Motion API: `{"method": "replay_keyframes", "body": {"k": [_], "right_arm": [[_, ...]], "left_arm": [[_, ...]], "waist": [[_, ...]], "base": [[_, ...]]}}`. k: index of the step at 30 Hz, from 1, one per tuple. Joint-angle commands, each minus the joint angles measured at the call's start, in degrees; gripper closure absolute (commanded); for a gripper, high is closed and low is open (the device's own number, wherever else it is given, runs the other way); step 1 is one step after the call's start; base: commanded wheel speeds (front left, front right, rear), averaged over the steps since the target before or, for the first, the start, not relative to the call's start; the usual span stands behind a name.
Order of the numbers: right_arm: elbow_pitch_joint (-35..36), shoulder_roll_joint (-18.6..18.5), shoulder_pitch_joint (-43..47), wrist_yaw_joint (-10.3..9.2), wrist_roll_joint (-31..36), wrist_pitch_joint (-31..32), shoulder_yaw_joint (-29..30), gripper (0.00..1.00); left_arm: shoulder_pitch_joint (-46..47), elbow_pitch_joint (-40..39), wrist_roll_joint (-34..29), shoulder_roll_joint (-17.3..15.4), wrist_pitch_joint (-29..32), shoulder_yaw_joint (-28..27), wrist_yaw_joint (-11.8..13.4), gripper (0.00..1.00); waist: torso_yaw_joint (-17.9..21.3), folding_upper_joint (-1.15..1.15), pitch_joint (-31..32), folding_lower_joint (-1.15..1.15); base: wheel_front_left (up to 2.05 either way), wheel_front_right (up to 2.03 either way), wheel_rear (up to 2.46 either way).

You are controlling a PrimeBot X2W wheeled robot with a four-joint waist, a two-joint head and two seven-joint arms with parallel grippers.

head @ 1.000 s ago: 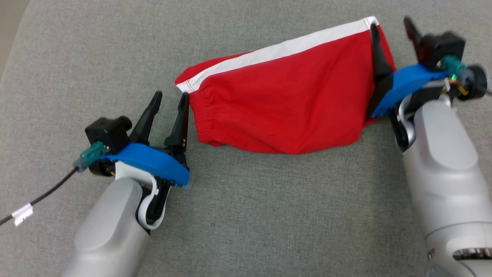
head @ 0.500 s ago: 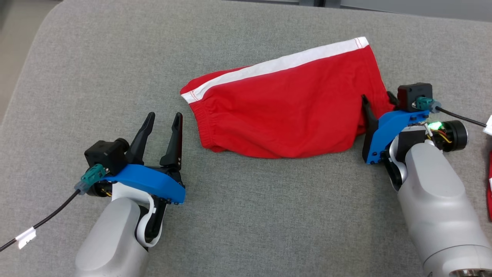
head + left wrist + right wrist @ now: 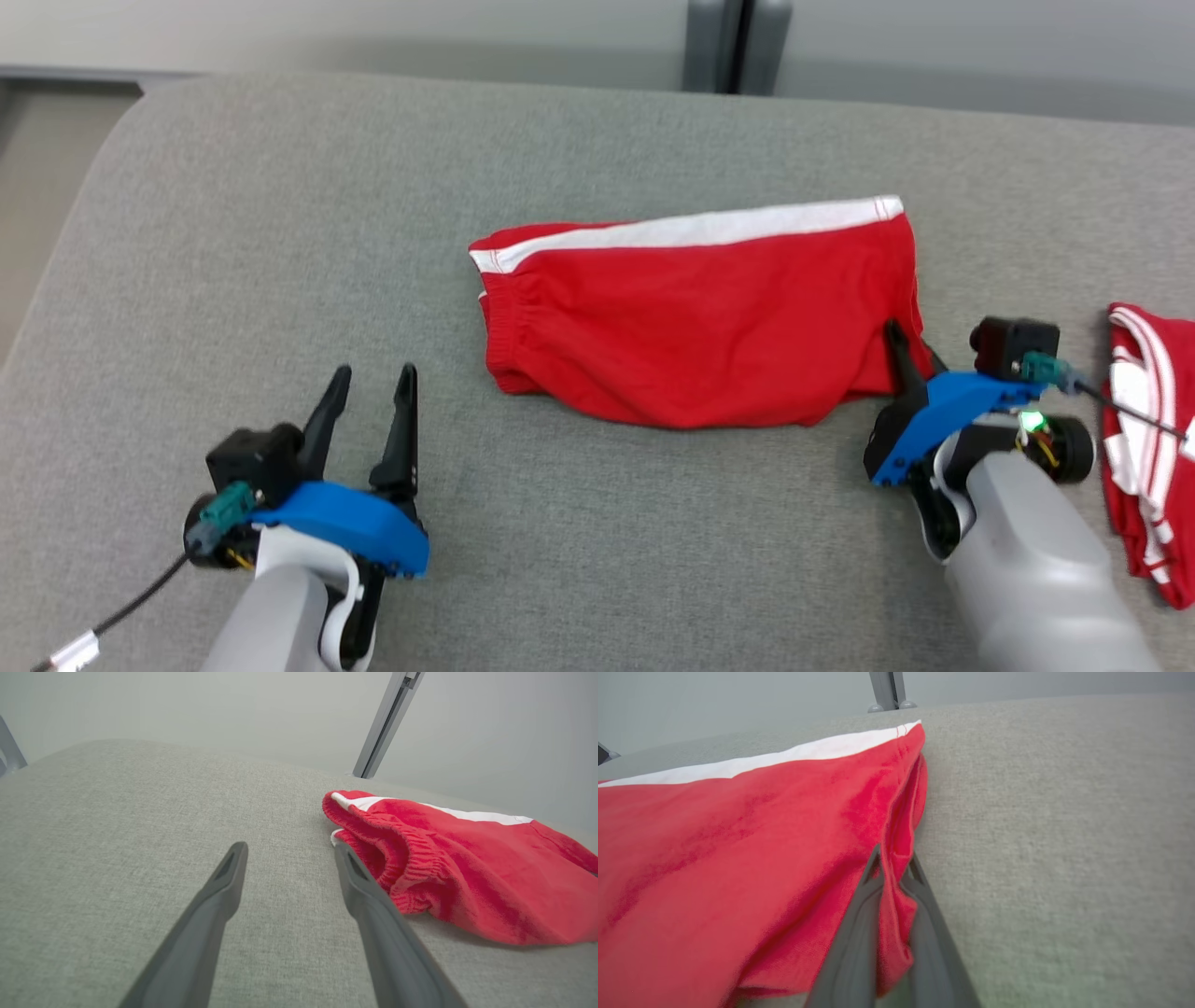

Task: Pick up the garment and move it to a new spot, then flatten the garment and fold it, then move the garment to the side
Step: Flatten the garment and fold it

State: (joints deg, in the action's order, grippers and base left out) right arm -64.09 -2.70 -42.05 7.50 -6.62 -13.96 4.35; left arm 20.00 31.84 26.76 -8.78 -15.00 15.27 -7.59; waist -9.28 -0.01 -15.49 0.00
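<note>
Lying: red fabric shorts with a white side stripe (image 3: 700, 317) are spread folded near the middle of the grey woven cushion (image 3: 280, 233).
Right gripper (image 3: 904, 338): its dark fingers are clamped on the shorts' right edge, with a fold of red cloth pinched between them.
Left gripper (image 3: 374, 375): its fingers are held apart over the cushion, near the elastic waistband end, nothing gripped.
Second garment: a red-and-white striped cloth (image 3: 1144, 420) is bunched at the cushion's right side.

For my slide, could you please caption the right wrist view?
Right gripper shut on the edge of a red cloth garment with white stripe on grey woven surface.
</note>
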Motion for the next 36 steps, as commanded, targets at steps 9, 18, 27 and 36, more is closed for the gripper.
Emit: {"method": "replay_keyframes", "body": {"k": [9,18,27,36], "right_arm": [[5.8,-0.4,9.0,-0.01,-5.3,-1.3,-1.2,1.00],[20.2,-0.2,6.3,0.01,-5.5,-1.3,-14.0,1.00],[25.5,-0.3,5.6,0.01,-15.1,2.0,-32.0,1.00],[27.2,-0.3,5.6,0.01,-25.5,0.4,-41.0,0.00]], "left_arm": [[-6.0,0.0,-3.7,1.4,-0.2,-3.3,0.2,0.00],[-4.5,0.0,-2.9,1.8,-0.2,-2.2,0.2,0.00],[-3.4,0.7,-2.2,2.1,-0.2,0.2,0.2,0.00],[-2.1,1.0,-3.3,2.2,-0.2,2.6,0.2,0.00]], "waist": [[3.6,0.01,4.9,0.00],[0.1,0.01,2.9,0.00],[-3.9,0.01,2.7,0.00],[-4.8,0.01,3.0,0.00]], "base": [[0.00,0.00,0.00],[0.00,0.00,0.00],[0.00,0.00,0.00],[0.00,0.00,0.00]]}}
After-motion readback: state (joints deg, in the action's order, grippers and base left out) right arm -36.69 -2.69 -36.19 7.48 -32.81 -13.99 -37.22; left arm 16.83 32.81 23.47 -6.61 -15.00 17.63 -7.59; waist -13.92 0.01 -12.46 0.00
